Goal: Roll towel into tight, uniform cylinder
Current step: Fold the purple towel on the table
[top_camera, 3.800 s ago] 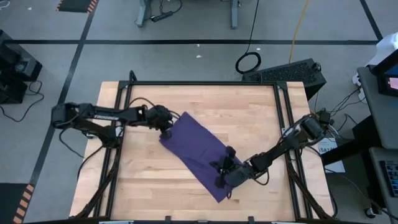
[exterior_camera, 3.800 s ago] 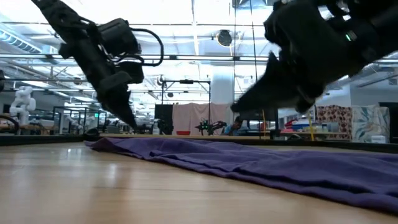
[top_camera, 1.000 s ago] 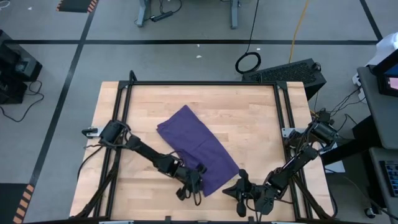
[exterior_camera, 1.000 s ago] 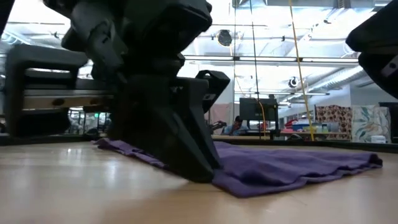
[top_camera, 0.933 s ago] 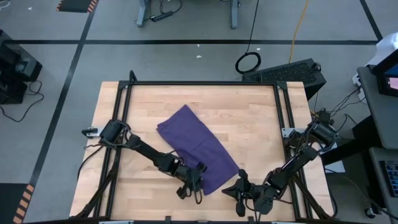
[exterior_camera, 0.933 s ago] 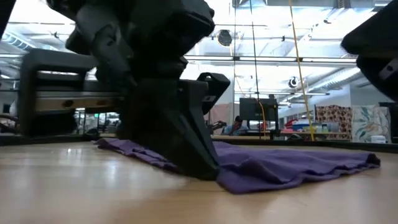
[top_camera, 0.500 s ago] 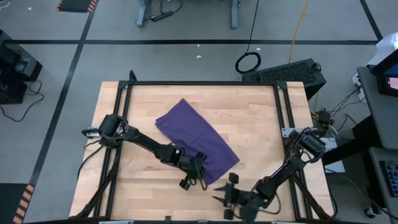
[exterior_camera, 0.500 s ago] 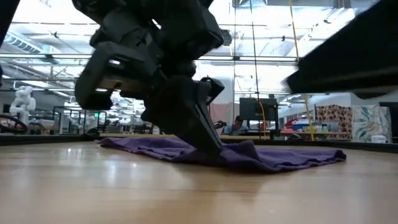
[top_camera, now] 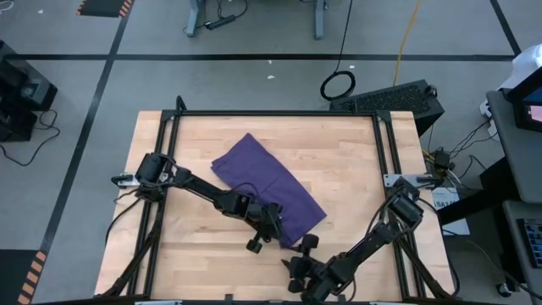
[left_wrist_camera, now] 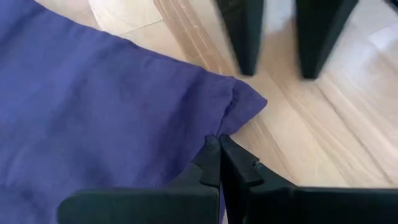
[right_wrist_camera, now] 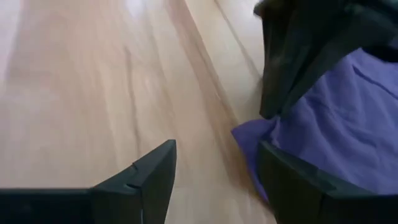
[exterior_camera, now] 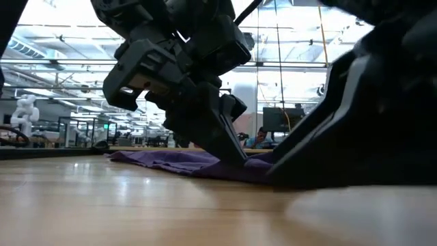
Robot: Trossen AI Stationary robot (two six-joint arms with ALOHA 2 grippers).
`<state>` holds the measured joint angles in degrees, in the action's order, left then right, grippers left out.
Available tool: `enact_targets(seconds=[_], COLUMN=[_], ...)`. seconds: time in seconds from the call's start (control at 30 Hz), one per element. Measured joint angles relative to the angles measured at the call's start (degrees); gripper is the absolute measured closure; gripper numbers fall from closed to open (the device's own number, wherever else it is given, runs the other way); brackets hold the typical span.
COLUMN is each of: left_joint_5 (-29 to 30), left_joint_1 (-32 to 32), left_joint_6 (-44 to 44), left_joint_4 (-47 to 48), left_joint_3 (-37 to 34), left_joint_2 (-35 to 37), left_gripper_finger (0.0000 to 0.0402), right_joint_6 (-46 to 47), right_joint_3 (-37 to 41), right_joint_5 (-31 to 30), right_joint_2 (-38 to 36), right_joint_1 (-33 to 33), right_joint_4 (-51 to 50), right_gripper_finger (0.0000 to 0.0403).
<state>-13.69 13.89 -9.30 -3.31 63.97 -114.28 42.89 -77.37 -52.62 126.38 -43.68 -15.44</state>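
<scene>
From above: one purple towel point(top_camera: 267, 193) lying flat and slanted across the middle of the wooden table point(top_camera: 339, 161), one black frame around it, two dark arms reaching in. Left gripper point(top_camera: 276, 227) down on the towel's near corner; right gripper point(top_camera: 302, 254) just beside that corner, over bare wood near the table's front edge. At table height: left gripper point(exterior_camera: 232, 147) planted on the towel point(exterior_camera: 164, 158), cloth low and rumpled along the boards; a big dark shape of the right arm filling the right side, one person far off in the room behind. Left wrist: fingers point(left_wrist_camera: 219, 163) pressed together, pinching the towel point(left_wrist_camera: 93, 106) at its corner edge, with the other gripper's two fingers standing on the wood point(left_wrist_camera: 311, 143) beyond. Right wrist: two fingers point(right_wrist_camera: 155, 174) spread apart with nothing between them, hovering over the wood point(right_wrist_camera: 93, 93); towel corner point(right_wrist_camera: 336, 137) just ahead, the left gripper's dark finger on it.
</scene>
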Motion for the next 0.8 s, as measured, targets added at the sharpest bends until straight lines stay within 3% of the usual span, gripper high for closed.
enact_targets(seconds=[0.8], left_joint_5=[-0.42], left_joint_1=[0.06], left_joint_6=[0.04], left_joint_4=[-0.15], left_joint_3=[0.1], left_joint_2=[0.02], left_gripper_finger=[0.0401], right_joint_6=[-0.2], right_joint_3=[-1.11], right_joint_5=[-2.52], right_joint_2=[-0.28], right_joint_1=[0.39], right_joint_4=[-5.7], right_gripper_finger=[0.0188])
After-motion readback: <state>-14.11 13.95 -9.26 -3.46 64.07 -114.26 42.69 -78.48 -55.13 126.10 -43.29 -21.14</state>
